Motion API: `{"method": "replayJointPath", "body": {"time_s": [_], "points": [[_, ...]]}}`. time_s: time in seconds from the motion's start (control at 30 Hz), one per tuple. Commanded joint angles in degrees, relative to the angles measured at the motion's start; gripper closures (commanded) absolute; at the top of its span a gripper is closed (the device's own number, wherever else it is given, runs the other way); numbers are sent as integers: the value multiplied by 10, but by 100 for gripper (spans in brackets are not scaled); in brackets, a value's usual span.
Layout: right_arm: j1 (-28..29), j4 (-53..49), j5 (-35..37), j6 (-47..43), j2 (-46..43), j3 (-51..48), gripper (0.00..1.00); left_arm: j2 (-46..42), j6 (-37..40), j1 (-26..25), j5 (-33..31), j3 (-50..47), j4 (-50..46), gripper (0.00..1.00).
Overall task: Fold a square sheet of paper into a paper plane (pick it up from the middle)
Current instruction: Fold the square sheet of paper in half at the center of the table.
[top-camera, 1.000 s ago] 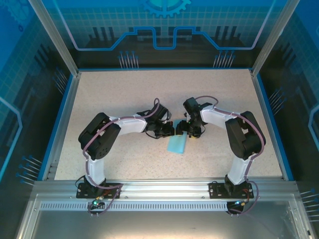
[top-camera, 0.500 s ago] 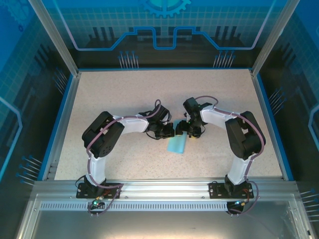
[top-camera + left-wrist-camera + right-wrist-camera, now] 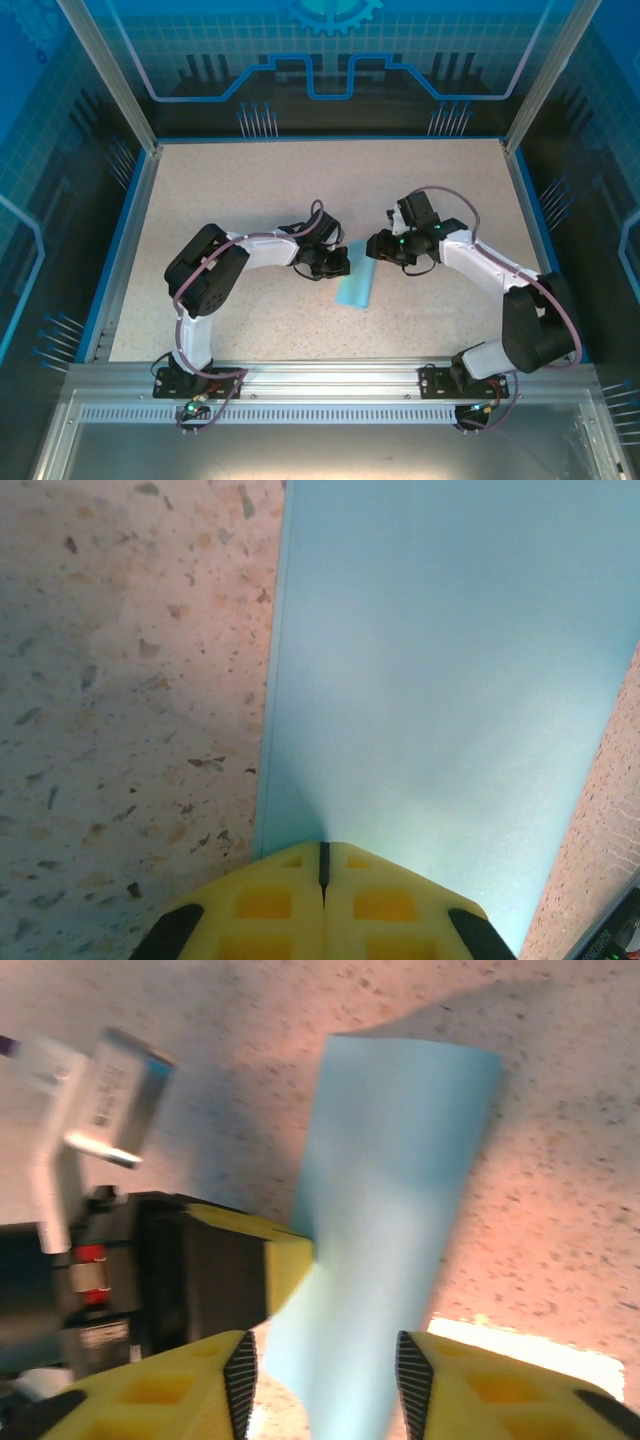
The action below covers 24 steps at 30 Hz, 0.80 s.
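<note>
The square sheet of paper (image 3: 355,288) lies folded into a narrow light-blue strip in the middle of the table. My left gripper (image 3: 338,263) is shut, and its yellow tips (image 3: 300,865) rest at the strip's far-left edge; I cannot tell whether they pinch a layer. In the left wrist view the paper (image 3: 440,660) spreads away from the tips. My right gripper (image 3: 320,1385) is partly open, raised above the strip's right edge near its far end, and the paper (image 3: 390,1180) lies below its two ribbed pads (image 3: 240,1380) without touching either. The left gripper's finger (image 3: 285,1260) touches the paper's edge there.
The speckled table (image 3: 250,190) has a blue raised border (image 3: 128,250). Both grippers sit close together, nearly tip to tip, over the strip's far end. The right arm's elbow (image 3: 535,325) reaches out near the right border. A metal rail (image 3: 320,375) runs along the near edge.
The right arm has swung its elbow out to the right and turned its gripper to face left, with the jaws narrower than before. The left arm and the paper have barely moved.
</note>
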Motion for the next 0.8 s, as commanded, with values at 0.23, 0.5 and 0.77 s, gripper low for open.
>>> {"method": "replayJointPath", "body": {"time_s": [0.23,0.5,0.77], "points": [[12,98,-110,13,91,-19,85,13,10,-8,-16,5,-44,100],[-2,118,-108,-1,135,-54,84,15,14,-8,-16,5,-47,100],[-16,141,-101,-8,162,-88,82,16,16,-9,-16,1,-48,100]]}}
